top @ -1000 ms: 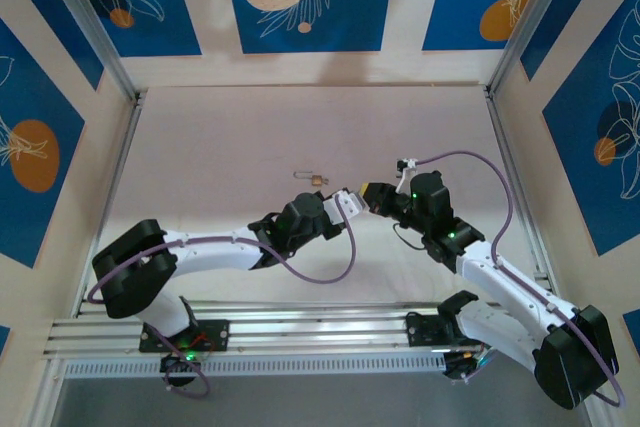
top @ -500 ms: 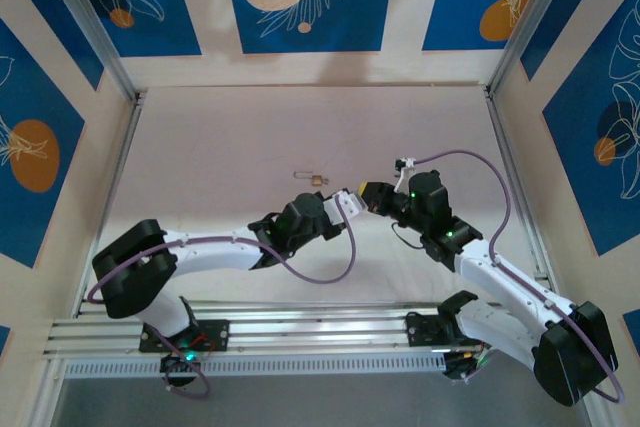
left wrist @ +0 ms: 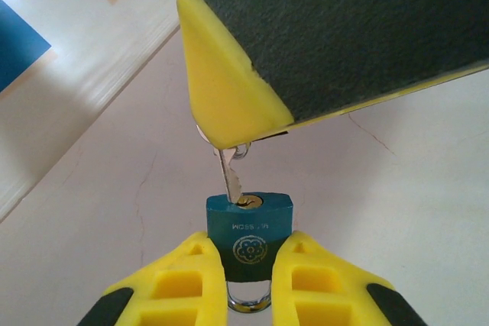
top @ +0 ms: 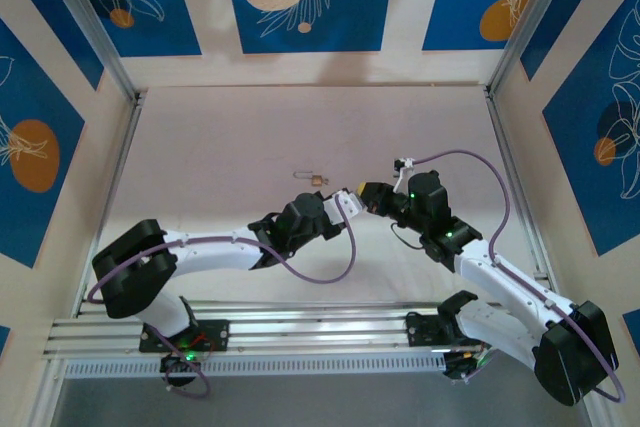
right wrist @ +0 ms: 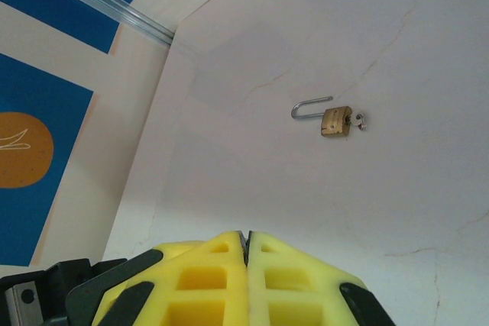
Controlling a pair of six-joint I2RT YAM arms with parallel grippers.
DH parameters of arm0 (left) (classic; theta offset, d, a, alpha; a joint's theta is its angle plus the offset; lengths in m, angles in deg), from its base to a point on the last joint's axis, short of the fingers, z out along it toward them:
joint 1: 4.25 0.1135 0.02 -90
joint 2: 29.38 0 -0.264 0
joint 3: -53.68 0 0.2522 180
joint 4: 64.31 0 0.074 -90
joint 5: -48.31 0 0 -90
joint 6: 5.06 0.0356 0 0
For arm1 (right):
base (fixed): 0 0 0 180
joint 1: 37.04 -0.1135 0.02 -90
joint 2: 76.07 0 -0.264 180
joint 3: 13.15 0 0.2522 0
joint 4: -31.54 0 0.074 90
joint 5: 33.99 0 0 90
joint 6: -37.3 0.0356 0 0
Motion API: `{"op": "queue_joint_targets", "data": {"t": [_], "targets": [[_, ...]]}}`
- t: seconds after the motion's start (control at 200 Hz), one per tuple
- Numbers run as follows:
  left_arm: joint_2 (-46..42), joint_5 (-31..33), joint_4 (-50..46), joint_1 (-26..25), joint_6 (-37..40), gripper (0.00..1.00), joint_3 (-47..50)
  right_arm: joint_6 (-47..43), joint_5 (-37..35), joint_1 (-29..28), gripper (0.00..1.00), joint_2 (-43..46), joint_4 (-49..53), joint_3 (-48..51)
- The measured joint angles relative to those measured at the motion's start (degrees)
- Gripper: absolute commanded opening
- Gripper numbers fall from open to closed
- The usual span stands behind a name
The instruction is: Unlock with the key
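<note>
— Where is the blue padlock (left wrist: pixel 248 225) sitting?
— The left gripper (left wrist: pixel 250 245) is clamping it between its jaws, above mid-table.
— And the key (left wrist: pixel 231 179)?
— The right gripper (right wrist: pixel 246 243) is pinching it, jaws closed, with its tip meeting the keyhole. A brass padlock (right wrist: pixel 336 121) is lying farther off.

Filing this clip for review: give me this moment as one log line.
left claw: shut on blue padlock | right claw: shut on key | key tip at keyhole | brass padlock: open, on table

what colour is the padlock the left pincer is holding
The padlock is teal, clearest in the left wrist view.
</note>
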Motion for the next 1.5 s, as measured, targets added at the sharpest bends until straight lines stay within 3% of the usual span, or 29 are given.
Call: {"op": "queue_joint_targets", "data": {"t": [1.501], "targets": [[0.00, -2.12, -2.01, 0.00, -2.60, 0.03, -0.83, -2.08, 0.52, 0.39, 0.00, 1.86, 1.11, 1.11]]}}
